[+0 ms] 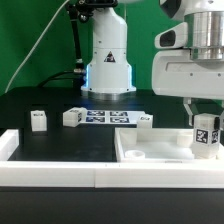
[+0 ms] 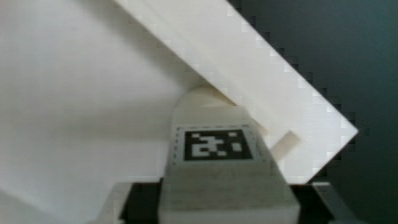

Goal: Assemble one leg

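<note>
My gripper (image 1: 206,118) is shut on a leg (image 1: 206,132), a small white peg with a black-and-white tag, and holds it upright over the near right corner of the large white panel (image 1: 150,152). In the wrist view the leg (image 2: 217,140) fills the space between my fingers (image 2: 139,203) and its far end sits close to the panel's raised rim (image 2: 249,75); contact cannot be told. Three more legs lie on the black table: one at the exterior view's left (image 1: 38,120), one further right (image 1: 72,117), one behind the panel (image 1: 145,121).
The marker board (image 1: 108,117) lies flat on the table in front of the robot base (image 1: 108,60). A low white wall (image 1: 50,165) borders the table's near edge and a short piece (image 1: 8,143) stands at the exterior view's left.
</note>
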Motion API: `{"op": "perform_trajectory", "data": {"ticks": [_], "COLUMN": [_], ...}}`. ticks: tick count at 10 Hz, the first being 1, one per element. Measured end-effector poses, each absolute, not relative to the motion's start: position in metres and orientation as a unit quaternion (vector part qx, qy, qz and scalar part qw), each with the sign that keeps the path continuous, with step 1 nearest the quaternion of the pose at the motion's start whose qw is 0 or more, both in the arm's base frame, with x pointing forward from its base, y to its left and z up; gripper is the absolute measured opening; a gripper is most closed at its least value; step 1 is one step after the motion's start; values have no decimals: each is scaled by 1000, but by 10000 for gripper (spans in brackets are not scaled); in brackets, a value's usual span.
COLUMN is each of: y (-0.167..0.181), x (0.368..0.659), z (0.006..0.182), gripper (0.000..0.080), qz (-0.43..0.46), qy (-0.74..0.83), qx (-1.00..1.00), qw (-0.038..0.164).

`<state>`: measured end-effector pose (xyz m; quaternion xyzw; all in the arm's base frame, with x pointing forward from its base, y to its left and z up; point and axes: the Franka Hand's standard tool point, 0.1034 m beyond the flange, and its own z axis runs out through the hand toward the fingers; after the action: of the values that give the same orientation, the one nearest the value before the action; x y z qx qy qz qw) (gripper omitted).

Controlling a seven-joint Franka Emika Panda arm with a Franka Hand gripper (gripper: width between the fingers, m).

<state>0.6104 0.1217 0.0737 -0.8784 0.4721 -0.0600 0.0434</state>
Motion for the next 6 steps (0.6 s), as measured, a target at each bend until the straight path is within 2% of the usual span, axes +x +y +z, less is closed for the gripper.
{"op": "perform_trajectory", "data": {"ticks": [3,6], "y": [123,121], "x": [610,611], "z": [75,76], "gripper": [291,292], "qz": [-48,-28], "qy": [643,733], "qx": [-762,-675], "qw": [57,85]}}
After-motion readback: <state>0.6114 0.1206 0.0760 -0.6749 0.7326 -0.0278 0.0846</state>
